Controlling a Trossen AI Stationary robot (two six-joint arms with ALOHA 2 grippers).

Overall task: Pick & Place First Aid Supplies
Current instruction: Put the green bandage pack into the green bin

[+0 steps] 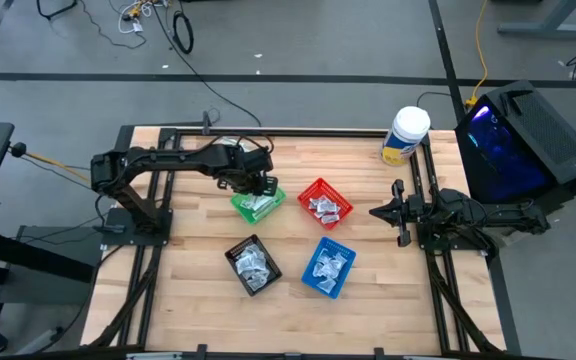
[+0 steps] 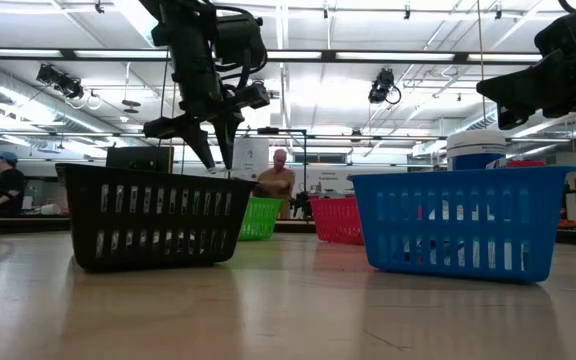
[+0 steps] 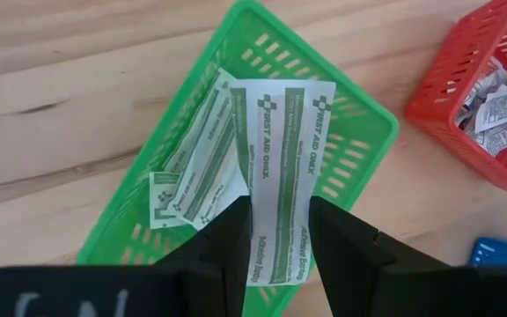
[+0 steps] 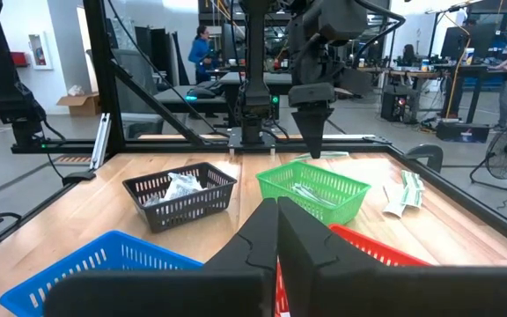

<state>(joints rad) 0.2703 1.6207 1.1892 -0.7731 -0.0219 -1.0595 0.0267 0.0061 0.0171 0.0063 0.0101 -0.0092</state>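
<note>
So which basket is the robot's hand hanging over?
The green basket. The left hand hangs right above it, pinching a long white-and-green packet. The red, black and blue baskets have no hand above them.

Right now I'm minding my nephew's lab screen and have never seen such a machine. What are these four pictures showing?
It is a two-armed robot at a wooden table, seen from above, from table height, and from a camera on each wrist. Four small baskets stand on the table: green, red, black and blue, each holding wrapped first aid packets. A white-lidded tub stands at the far edge. The left gripper hangs over the green basket, pinching a long bandage strip. The right gripper waits shut at the table's right side.
</note>
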